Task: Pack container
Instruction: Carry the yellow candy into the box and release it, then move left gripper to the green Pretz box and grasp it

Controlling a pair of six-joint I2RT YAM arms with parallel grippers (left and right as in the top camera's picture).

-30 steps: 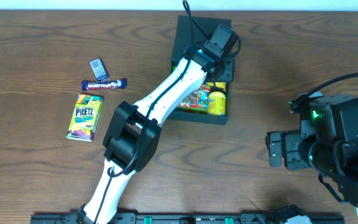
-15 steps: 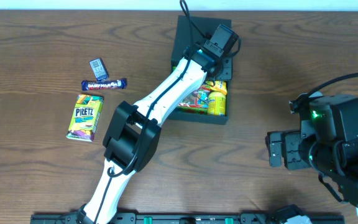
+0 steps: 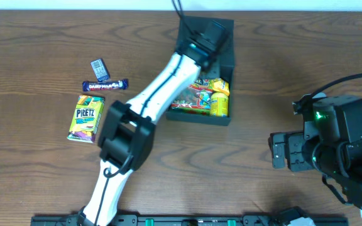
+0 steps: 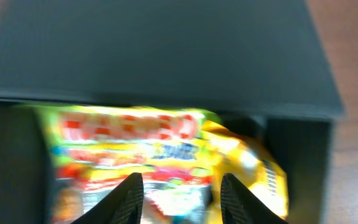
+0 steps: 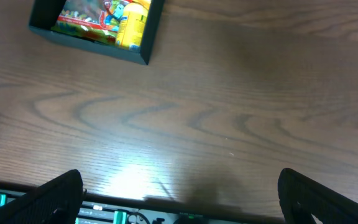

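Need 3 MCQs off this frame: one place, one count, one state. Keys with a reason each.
1. Where do the loose snacks lie, from the box?
A) to its left
B) to its right
C) behind it

2. How many snacks lie outside the box?
A) one
B) three
C) five

3. The right gripper is:
A) shut on a snack
B) shut on the box
C) open, empty

Key:
1 A: in the overhead view all of them sit on the table left of the box.
2 B: a Pretz pack, a Dairy Milk bar and a small dark packet.
3 C: its fingers stand wide apart over bare table, with nothing between them.
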